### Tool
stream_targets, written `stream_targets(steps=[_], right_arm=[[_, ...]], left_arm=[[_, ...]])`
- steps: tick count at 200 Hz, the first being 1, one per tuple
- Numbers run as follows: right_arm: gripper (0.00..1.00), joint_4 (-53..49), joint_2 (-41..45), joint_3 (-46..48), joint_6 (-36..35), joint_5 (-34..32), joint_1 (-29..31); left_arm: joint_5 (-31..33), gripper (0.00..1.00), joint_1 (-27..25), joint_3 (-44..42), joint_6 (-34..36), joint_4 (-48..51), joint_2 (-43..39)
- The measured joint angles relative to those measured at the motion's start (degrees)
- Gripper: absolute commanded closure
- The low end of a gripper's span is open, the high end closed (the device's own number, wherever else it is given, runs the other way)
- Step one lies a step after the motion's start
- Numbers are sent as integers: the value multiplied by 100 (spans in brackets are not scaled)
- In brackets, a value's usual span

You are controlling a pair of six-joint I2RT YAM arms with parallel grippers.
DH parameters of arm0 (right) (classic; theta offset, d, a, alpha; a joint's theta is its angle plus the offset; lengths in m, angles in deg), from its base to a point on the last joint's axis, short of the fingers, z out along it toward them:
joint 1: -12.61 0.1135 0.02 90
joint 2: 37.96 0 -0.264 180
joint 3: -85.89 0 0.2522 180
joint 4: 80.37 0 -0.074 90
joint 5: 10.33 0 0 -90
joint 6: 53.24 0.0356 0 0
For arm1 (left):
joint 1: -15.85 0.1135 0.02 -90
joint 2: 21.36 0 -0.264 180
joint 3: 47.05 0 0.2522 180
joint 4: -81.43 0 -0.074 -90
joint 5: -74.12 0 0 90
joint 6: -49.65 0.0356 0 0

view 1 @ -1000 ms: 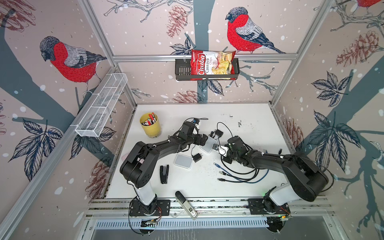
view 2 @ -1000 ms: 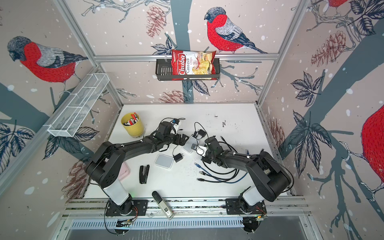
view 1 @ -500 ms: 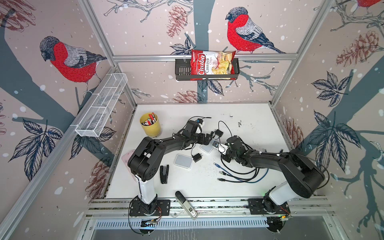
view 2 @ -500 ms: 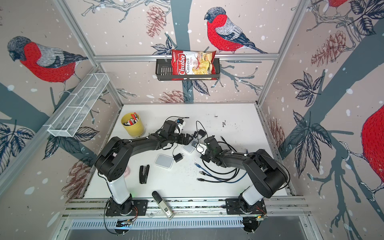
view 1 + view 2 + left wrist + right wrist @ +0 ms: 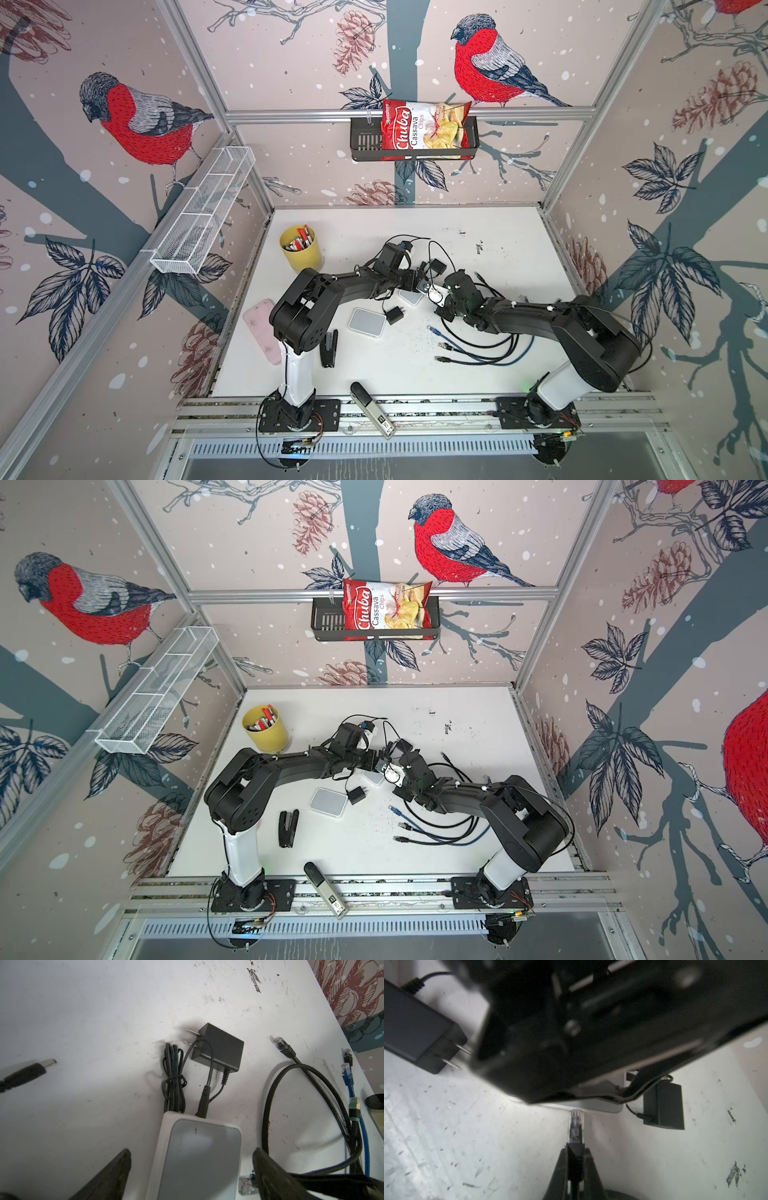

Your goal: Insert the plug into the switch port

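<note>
right gripper clamped on the black boot of the Ethernet plug, lower centre of right wrist view | plug's clear tip touching white switch edge at mid-frame | left gripper spread wide astride the switch, bottom of left wrist view, holding nothing | black power adapter beyond, centre

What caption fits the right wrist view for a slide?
Right gripper, jaws shut on the Ethernet plug, holds its tip at the white switch edge, a black power adapter alongside.
</note>
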Motion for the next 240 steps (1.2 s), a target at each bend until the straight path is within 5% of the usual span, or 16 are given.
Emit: stream_targets(steps=[108,240], right_arm=[[98,-457,229,15,1167,-651,402],[99,-385,-26,-26,157,-164,122]], left_arm=[[144,14,15,-326,63,393,-227],[-13,15,52,-66,37,85,-168]])
